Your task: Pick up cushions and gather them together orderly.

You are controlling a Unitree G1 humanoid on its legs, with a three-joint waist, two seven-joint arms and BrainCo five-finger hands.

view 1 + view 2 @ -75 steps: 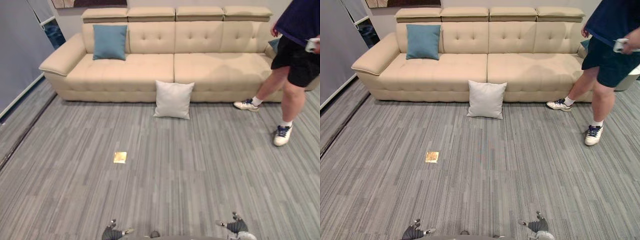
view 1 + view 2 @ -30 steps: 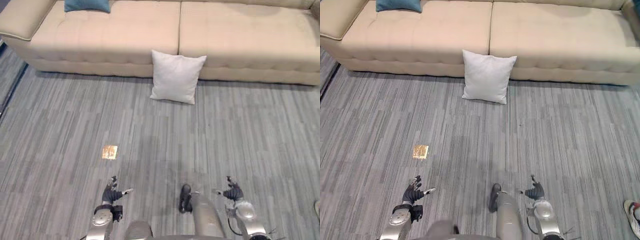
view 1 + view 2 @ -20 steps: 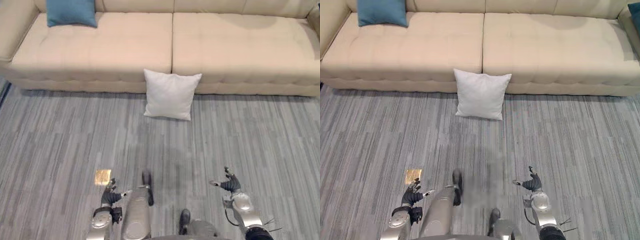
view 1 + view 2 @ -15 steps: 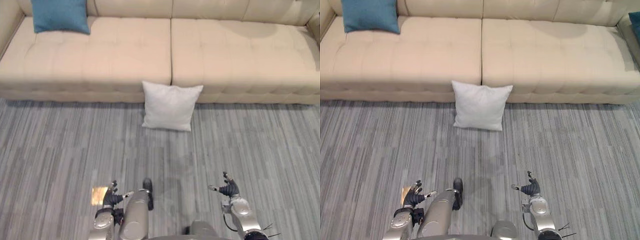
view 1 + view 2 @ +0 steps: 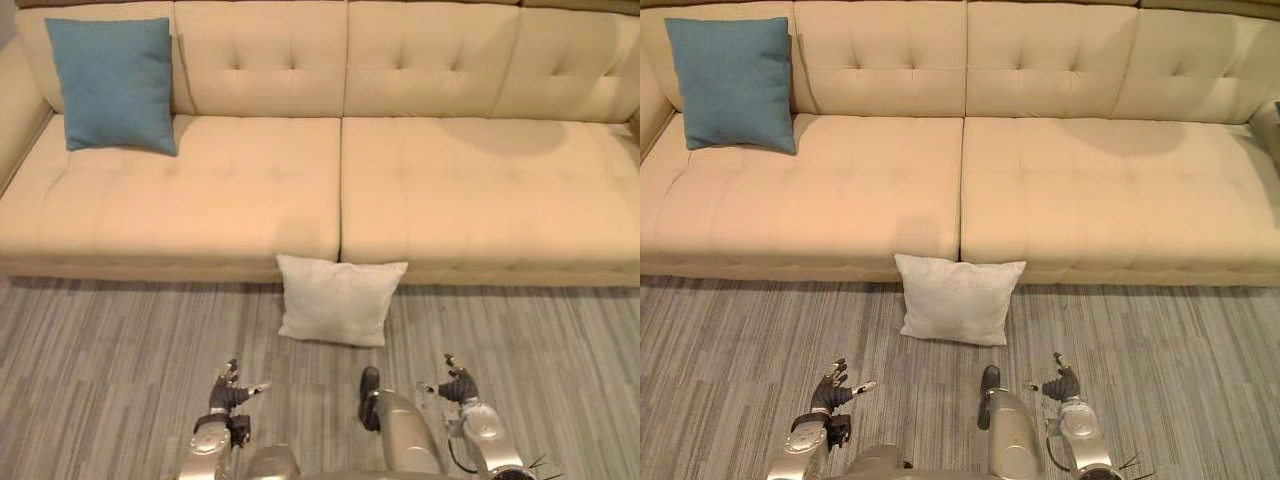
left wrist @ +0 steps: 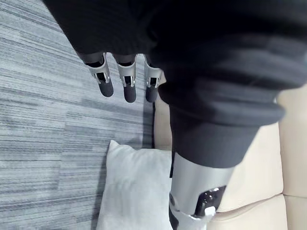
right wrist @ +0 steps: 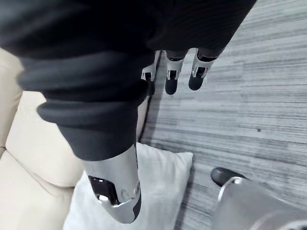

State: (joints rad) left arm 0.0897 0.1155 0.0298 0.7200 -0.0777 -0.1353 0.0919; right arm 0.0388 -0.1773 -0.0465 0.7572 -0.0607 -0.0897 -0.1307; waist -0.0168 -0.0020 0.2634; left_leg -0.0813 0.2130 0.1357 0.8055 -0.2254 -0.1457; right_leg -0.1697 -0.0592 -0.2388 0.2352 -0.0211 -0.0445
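Note:
A white cushion [image 5: 338, 312] stands on the carpet, leaning against the sofa's front at the seam between the two seats. A blue cushion [image 5: 112, 85] rests upright against the backrest at the sofa's left end. My left hand [image 5: 226, 396] hangs low over the floor, a little short of the white cushion and to its left, fingers [image 6: 125, 86] relaxed and holding nothing. My right hand [image 5: 456, 388] hangs the same way to the cushion's right, fingers [image 7: 171, 79] straight, nothing in it. The white cushion [image 6: 129, 191] lies just past both hands in the wrist views [image 7: 158, 187].
A long beige tufted sofa [image 5: 450, 190] spans the whole width ahead, its seats bare except for the blue cushion. Grey striped carpet [image 5: 100, 350] runs from the sofa's base to me.
The camera has moved closer to the sofa, so the white cushion now lies just ahead of my hands. The person and the yellow floor patch have left the view. Both hands stay open.

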